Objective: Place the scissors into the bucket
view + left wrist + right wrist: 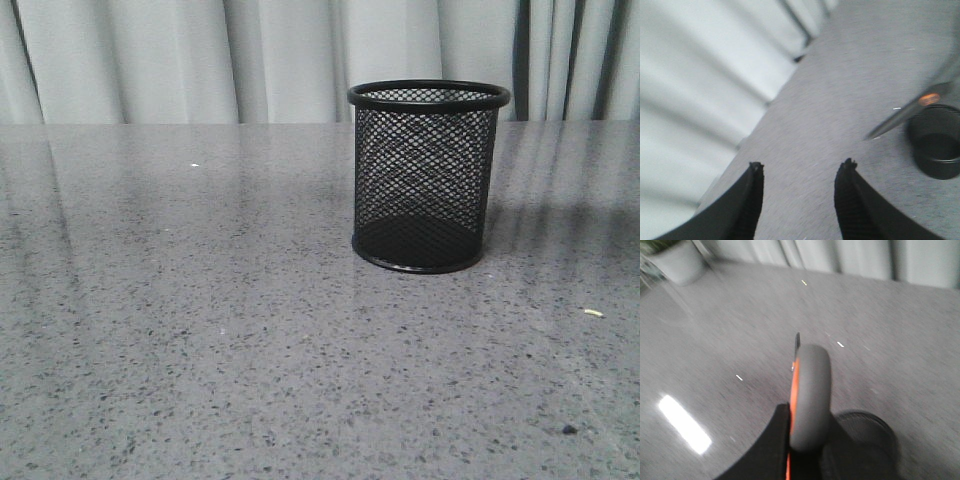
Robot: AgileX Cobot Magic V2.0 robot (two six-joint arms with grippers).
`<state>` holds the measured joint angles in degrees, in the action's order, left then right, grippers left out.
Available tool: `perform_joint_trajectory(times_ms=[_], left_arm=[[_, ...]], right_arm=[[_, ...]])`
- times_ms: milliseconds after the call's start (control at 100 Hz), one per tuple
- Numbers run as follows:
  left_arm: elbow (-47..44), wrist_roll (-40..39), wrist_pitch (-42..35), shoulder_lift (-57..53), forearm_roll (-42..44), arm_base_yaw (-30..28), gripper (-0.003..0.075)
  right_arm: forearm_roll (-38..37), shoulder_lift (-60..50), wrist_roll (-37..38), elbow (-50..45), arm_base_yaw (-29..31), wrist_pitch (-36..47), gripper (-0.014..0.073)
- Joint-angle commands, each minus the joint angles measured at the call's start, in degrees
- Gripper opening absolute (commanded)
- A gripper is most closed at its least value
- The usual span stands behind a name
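Observation:
The black wire-mesh bucket (428,177) stands upright on the grey table, right of centre in the front view, and looks empty. No gripper shows in that view. My right gripper (807,440) is shut on the scissors (809,390), whose grey handle with an orange lining sticks out past the fingers. The bucket (867,437) lies just below and beside them. In the left wrist view the scissors (912,107), dark blades and orange pivot, hang in the air above the bucket (936,147). My left gripper (800,172) is open and empty, above bare table.
Pale curtains (200,60) hang behind the table's far edge. A white pot (680,260) stands at the far corner in the right wrist view. Small specks of debris (594,313) lie on the grey speckled table (200,330).

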<state>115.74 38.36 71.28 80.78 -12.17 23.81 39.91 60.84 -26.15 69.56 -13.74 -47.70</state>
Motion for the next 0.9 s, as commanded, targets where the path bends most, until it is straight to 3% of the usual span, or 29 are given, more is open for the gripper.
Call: perform_joint_trajectory(times_ms=[0,150,270,630,890], left_arm=[[1.7,-1.9,-2.9,-3.4,-4.9,-6.2,0.0314],[1.7,-1.9,-3.1,-5.6,-12.0,-15.9,0.0314],[1.7,-1.9,-3.1,-6.5,-14.6,-19.6,0.0314],[1.7,-1.9,-3.1,-6.9,-14.9,-19.9,0.0314],[1.7,-1.9,-3.6,-6.4,-15.5,-19.9,0.0314]], right_arm=[[-9.3,1.3,6.9,6.9,0.3,-4.9,-0.0045],[-14.6,6.3,9.4,16.1,0.3,-18.8,-0.0045],[-15.8,9.5,9.5,20.7,0.3,-26.5,-0.0045],[-20.0,9.8,12.0,21.1,0.2,-26.5,-0.0045],[-20.5,7.2,12.0,15.2,0.1,-26.6,-0.0045]])
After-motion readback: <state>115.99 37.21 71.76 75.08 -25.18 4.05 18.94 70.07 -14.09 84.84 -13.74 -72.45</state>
